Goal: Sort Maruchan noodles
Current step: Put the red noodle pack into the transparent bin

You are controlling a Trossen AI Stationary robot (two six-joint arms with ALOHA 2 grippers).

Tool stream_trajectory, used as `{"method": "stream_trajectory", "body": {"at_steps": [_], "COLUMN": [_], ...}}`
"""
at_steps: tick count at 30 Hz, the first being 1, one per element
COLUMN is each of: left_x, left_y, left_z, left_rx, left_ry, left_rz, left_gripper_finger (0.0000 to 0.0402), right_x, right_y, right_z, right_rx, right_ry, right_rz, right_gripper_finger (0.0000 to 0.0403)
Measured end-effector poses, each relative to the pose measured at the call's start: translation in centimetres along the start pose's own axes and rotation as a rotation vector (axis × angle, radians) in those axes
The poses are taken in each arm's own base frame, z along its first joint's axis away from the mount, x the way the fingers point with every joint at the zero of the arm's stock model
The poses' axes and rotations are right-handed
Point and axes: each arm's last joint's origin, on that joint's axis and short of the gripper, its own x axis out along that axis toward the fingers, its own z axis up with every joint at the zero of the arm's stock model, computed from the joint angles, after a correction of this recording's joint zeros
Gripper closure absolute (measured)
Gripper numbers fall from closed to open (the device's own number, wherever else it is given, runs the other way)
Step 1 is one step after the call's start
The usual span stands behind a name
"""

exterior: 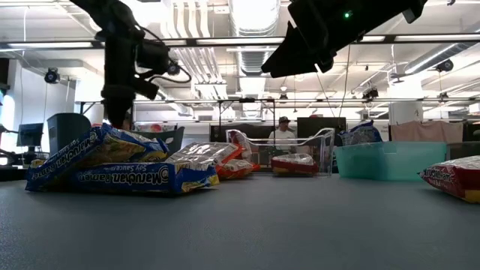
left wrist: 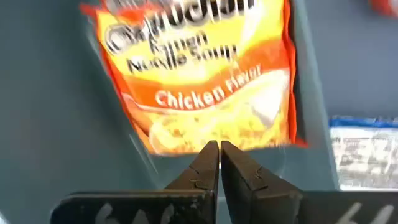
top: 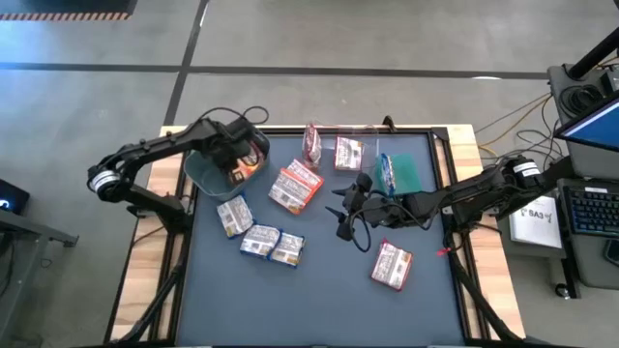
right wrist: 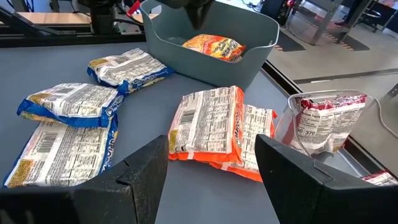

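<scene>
An orange noodle packet [left wrist: 205, 81] lies tilted in the grey bin [top: 208, 174] at the table's far left. My left gripper [left wrist: 219, 152] hangs shut just above it, pointing down, and seems clear of it. Above mid-table my right gripper [right wrist: 211, 146] hovers open and nearly level, facing two stacked orange packets [top: 295, 186]. Three blue packets [top: 259, 237] lie left of centre, one tilted partly on another, and a maroon one [top: 392, 264] lies at the near right. More maroon packets stand in the clear bin [right wrist: 323, 121]. A blue packet leans in the green bin [top: 406, 174].
The three bins line the mat's far edge: grey at the left, clear in the middle, green at the right. Bare mat stretches along the near side. Cables and a laptop sit beyond the right edge. A person shows in the room behind the table.
</scene>
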Motion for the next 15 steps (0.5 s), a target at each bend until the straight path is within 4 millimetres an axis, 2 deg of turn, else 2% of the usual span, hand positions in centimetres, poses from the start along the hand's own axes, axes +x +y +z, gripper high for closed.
{"method": "stream_trajectory", "body": {"at_steps": [15], "left_x": [2.4], "left_y": [-0.4], "left_z": [-0.5], "left_rx": [-0.060], "left_ry": [0.144], "left_rz": [-0.004], "left_gripper_finger": [0.0402], "right_x": [0.0], "right_y": [0.0], "right_z": [0.0], "right_rx": [0.007], "right_ry": [0.000], "right_rz": [0.000], "right_gripper_finger": [0.0174]}}
